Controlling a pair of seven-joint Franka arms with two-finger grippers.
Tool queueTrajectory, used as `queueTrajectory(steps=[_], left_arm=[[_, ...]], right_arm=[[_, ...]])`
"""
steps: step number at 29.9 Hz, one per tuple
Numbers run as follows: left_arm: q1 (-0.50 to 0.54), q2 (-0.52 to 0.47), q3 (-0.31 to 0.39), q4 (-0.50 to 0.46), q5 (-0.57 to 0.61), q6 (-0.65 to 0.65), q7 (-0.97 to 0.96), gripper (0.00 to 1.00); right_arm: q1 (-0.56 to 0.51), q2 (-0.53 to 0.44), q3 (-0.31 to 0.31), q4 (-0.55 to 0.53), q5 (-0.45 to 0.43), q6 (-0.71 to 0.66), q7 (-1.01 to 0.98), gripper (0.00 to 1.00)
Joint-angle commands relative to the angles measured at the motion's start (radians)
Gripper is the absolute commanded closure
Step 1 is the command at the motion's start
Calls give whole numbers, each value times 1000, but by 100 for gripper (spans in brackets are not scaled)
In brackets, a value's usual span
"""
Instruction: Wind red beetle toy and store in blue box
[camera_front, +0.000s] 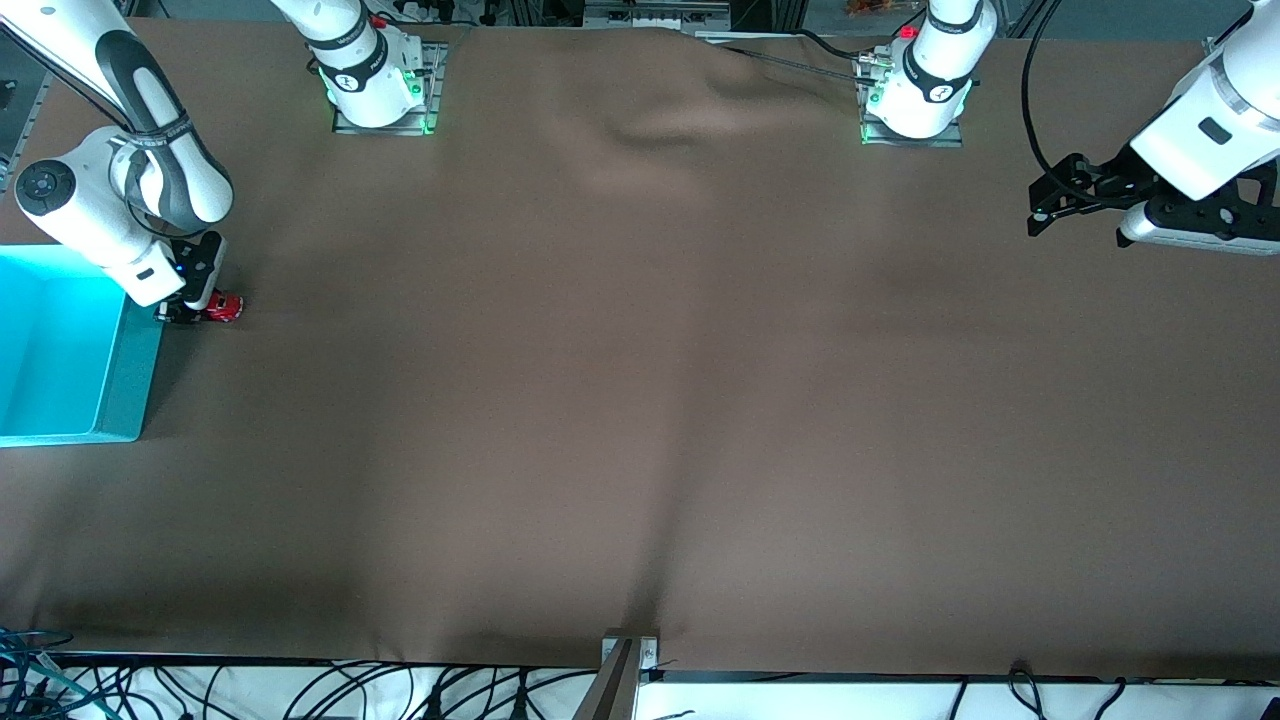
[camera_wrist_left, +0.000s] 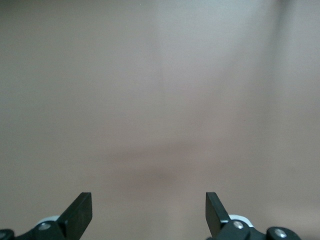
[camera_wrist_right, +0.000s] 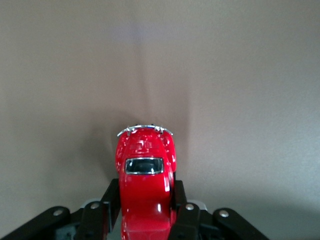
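The red beetle toy (camera_wrist_right: 145, 185) rests on the brown cloth beside the blue box (camera_front: 50, 345), at the right arm's end of the table. My right gripper (camera_front: 190, 308) is shut on the toy's body, one black finger (camera_wrist_right: 109, 200) pressed against each flank. In the front view only the toy's red nose (camera_front: 228, 306) pokes out past the gripper. My left gripper (camera_front: 1045, 205) hangs open over bare cloth at the left arm's end, with nothing between its fingers (camera_wrist_left: 80, 212).
The box's tall wall (camera_front: 135, 365) stands right beside the right gripper. A low fold (camera_front: 660, 120) rumples the cloth near the robot bases. Cables (camera_front: 300, 695) lie along the table edge nearest the front camera.
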Motion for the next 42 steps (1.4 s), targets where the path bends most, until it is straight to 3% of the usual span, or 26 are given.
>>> queueTrajectory(steps=[1,9,16,20,26,31,42], left_arm=[[7,32,2,71,3,-47,-11,0],[9,32,7,73,5,-47,-8,0],[6,46,4,71,5,-47,-6,0],[4,48,2,73,5,-47,-5,0],[7,48,4,74,7,-47,-5,0],[6,48,4,74,7,-47,-3,0],[9,49,8,88,7,-45,-3,0]], right_arm=[[-14,-48,32,6,8,-50,-31,62],[-11,-114,61,112,15,-265,-30,62],[-11,-106,86,381,75,-599,-33,62],[-12,-98,84,506,84,-721,-46,62],[-29,-72,75,612,84,-742,-108,62],[-75,6,75,699,84,-741,-175,62],[-213,135,73,713,132,-681,-261,62]])
